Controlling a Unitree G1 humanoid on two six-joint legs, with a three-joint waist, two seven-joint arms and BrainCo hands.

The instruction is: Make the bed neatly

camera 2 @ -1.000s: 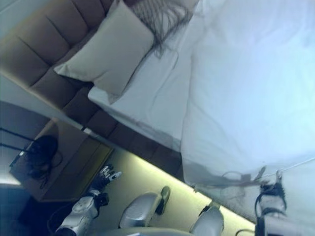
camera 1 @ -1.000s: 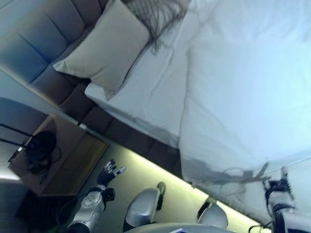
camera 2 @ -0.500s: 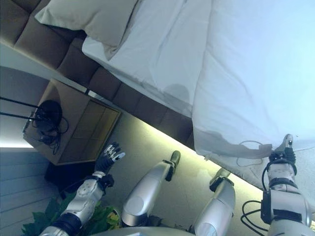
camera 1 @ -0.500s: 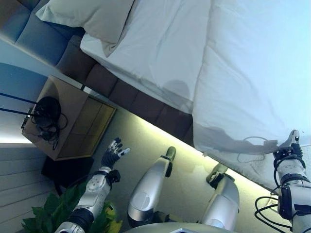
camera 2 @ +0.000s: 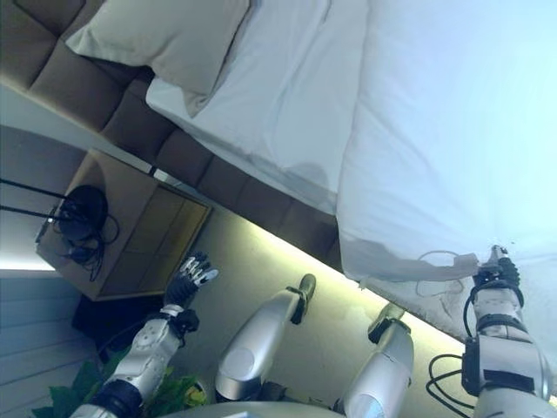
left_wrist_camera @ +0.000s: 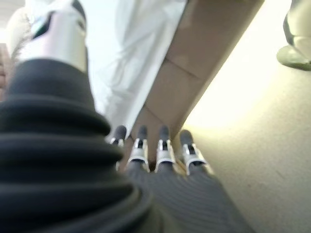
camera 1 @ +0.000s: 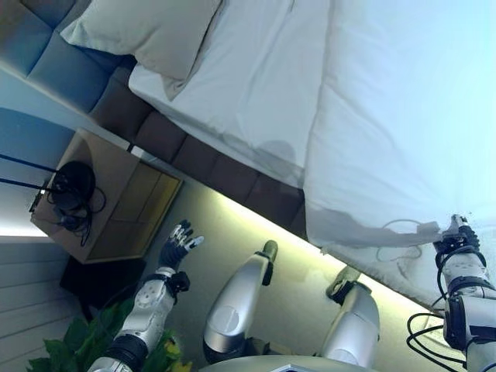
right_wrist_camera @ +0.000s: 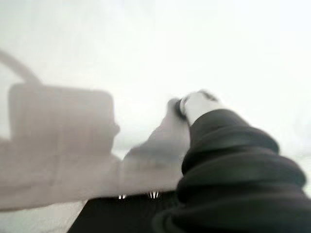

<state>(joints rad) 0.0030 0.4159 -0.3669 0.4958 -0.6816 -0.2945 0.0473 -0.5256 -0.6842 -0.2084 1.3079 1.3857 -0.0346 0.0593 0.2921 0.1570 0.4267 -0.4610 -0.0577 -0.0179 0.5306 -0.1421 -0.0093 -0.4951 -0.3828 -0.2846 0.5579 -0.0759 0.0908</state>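
Observation:
A white duvet (camera 1: 403, 116) covers the right part of the bed, and its near edge hangs over the side. Left of it lies the bare white sheet (camera 1: 248, 85), with a beige pillow (camera 1: 147, 31) against the padded headboard (camera 1: 46, 54). My right hand (camera 1: 456, 236) is at the duvet's near edge. In the right wrist view its thumb (right_wrist_camera: 194, 104) lies on top of the cloth (right_wrist_camera: 73, 145), and the hidden fingers are still closing on it. My left hand (camera 1: 177, 249) hangs over the floor beside the bed, fingers straight and holding nothing.
A wooden nightstand (camera 1: 108, 201) stands left of the bed with a black corded device (camera 1: 70, 186) on top. The brown padded bed base (camera 1: 232, 174) runs along the lit floor. A green plant (camera 1: 70, 349) shows at the lower left.
The camera has moved, so the whole picture shifted and the bed's side and the floor show more. My right hand stays at the duvet's edge and my left hand stays spread.

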